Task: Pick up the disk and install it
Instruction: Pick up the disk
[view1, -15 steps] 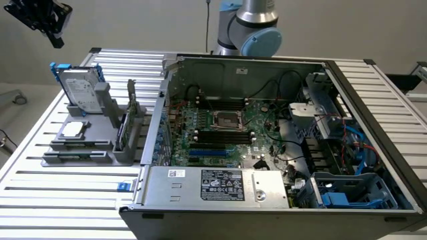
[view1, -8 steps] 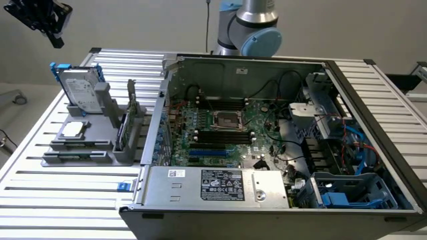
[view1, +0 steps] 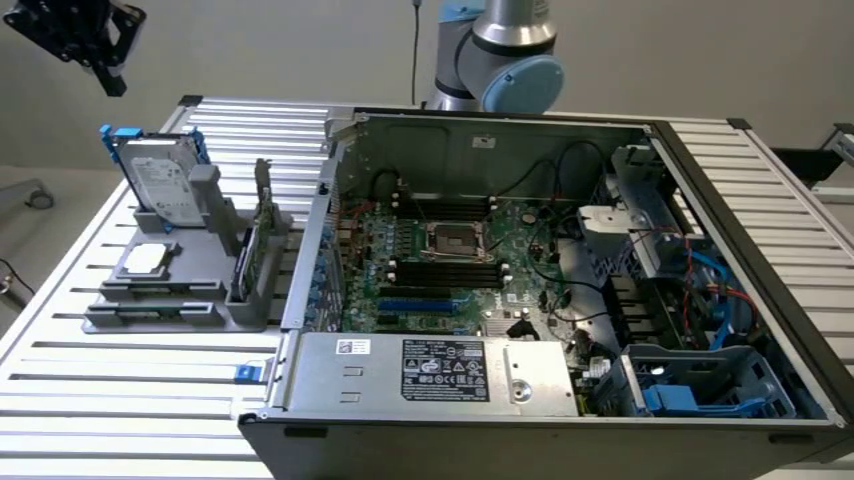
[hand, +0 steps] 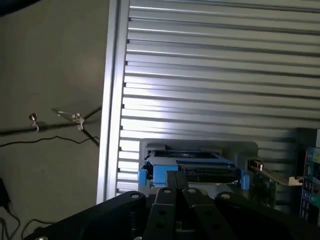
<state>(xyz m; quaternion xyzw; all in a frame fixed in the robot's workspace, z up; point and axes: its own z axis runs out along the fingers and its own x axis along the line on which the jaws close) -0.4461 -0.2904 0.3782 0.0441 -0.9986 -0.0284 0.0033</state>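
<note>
The disk stands upright on its edge in a grey holder at the exterior view's left, silver-grey with a white label and a blue frame. My black gripper hangs high above and beyond it, apart from it. In the wrist view the disk's blue-framed top edge lies just ahead of my gripper. The two fingers are pressed together, shut, with nothing between them.
The holder also carries a small square chip and an upright card. An open computer case takes up the exterior view's right, with a grey power-supply box and a blue drive cage. The slatted table ends at a floor with cables.
</note>
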